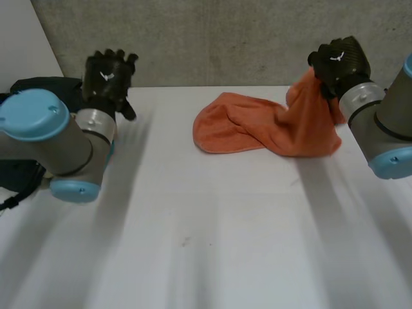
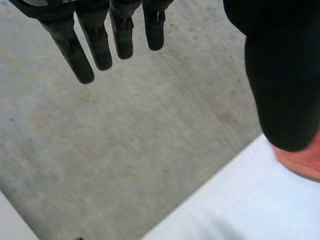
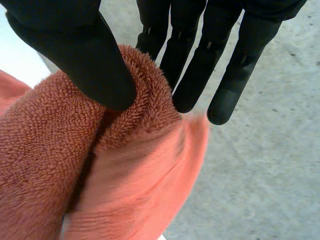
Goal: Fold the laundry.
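The rumpled orange terry-cloth towel lies on the white counter, its right end lifted by the right robot hand. The right wrist view shows what the head view hides: the thumb pinching a towel fold against the fingers. Well left of the towel, the left robot hand hangs with straight, empty fingers.

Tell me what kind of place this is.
Probably a robot test bench, not a home: a white table against a raw concrete wall, and one orange towel pinched in the right hand.
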`<state>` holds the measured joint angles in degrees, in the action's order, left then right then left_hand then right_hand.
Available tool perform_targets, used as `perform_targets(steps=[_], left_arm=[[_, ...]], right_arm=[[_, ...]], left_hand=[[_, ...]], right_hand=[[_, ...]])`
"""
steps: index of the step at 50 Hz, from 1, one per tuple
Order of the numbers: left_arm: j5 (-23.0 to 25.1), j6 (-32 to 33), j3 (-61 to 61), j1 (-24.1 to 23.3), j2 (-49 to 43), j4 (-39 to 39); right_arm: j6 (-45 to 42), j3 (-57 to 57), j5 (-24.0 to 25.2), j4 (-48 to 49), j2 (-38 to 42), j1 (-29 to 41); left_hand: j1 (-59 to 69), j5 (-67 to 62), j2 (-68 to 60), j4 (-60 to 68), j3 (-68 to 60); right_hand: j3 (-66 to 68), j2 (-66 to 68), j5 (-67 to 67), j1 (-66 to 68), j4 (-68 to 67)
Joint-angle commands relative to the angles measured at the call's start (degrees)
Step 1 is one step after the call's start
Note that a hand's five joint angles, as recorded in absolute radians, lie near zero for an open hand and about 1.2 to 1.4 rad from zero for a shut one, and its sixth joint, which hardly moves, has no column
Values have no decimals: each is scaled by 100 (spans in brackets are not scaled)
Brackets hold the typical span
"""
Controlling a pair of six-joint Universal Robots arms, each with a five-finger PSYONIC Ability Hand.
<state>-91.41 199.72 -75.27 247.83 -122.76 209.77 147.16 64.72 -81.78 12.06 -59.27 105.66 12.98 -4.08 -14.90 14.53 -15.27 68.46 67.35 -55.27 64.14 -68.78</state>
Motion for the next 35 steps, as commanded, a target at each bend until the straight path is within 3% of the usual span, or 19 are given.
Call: perform_targets(steps=[1,12,19,21,22,23,24,25,30,35], left_arm=[[395,-222,477,-279,-379,-15],[1195,-548,1487,-963,-1521,-349],[1231,-556,1779,-1571,-2164,-420],[1231,-556,1796,-1633,-2217,-411],[1222,-565,1796,-1633,-2217,-411],[1205,-574,1796,-1624,-2208,-411],[1205,-574,1796,-1624,-2208,-411],[1135,-600,1796,-1589,-2165,-359],[810,-539,1805,-1265,-1954,-349],[554,-513,1753,-790,-1383,-332]], right_arm=[[85,207,232,-28,-926,200],[409,752,320,-72,-2456,1201],[832,831,627,-362,-3073,1475],[893,814,663,-467,-3100,1414],[902,805,654,-494,-3091,1414],[902,822,628,-511,-3073,1405],[902,831,619,-520,-3073,1405],[911,823,610,-546,-3047,1379],[876,823,531,-775,-2793,783],[859,586,400,-1100,-1880,254]], left_hand=[[-109,219,300,-263,337],[-159,269,350,-313,387],[-59,169,250,-213,288],[880,-770,-688,725,-651],[2249,-2139,-2058,2095,-2021],[4428,-4318,-4237,4274,-4200],[4450,-4340,-4258,4295,-4221],[6679,-6569,-6488,6525,-6451],[6702,-6592,-6510,6547,-6473],[6702,-6592,-6510,6547,-6473]], right_hand=[[1154,1265,-1473,1586,-1122],[1154,1265,-1473,1586,-1122],[1154,1265,-1473,1586,-1122],[1154,1265,-1473,1586,-1122],[1154,1265,-1473,1586,-1122],[1154,1265,-1473,1586,-1122],[1154,1265,-1473,1586,-1122],[1154,1265,-1473,1586,-1122],[1154,1265,-1473,1586,-1122],[1154,1265,-1473,1586,-1122]])
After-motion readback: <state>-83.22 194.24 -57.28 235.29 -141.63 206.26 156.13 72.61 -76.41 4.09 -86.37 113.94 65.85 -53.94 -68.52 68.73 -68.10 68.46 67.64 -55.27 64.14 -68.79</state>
